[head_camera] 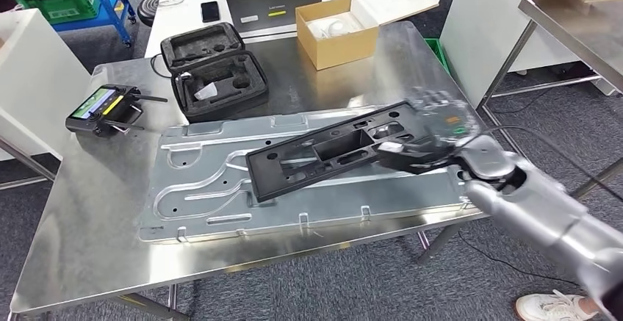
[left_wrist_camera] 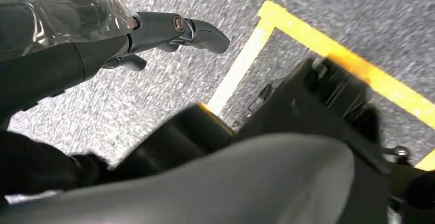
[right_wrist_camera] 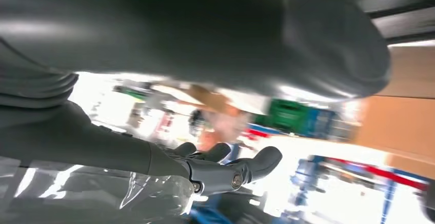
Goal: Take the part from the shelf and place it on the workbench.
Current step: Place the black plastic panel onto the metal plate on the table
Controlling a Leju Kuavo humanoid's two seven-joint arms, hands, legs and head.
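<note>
A long black plastic part (head_camera: pixel 330 152) lies slanted on a grey stamped metal plate (head_camera: pixel 213 181) on the steel workbench (head_camera: pixel 95 218). My right hand (head_camera: pixel 430 141) is at the part's right end and is blurred; its dark wrist camera bracket is by the part's near edge. In the right wrist view the right hand (right_wrist_camera: pixel 215 170) has its fingers stretched out, apart from the thumb, with nothing between them. My left hand (left_wrist_camera: pixel 154 34) hangs over grey floor, fingers apart and holding nothing.
On the bench's far side stand a black foam case (head_camera: pixel 213 71), a handheld controller (head_camera: pixel 103 112), an open cardboard box (head_camera: pixel 338 31) and a laptop (head_camera: pixel 272 9). A second steel table (head_camera: pixel 573 34) is at the right. A person's shoe (head_camera: pixel 551 308) is near my right arm.
</note>
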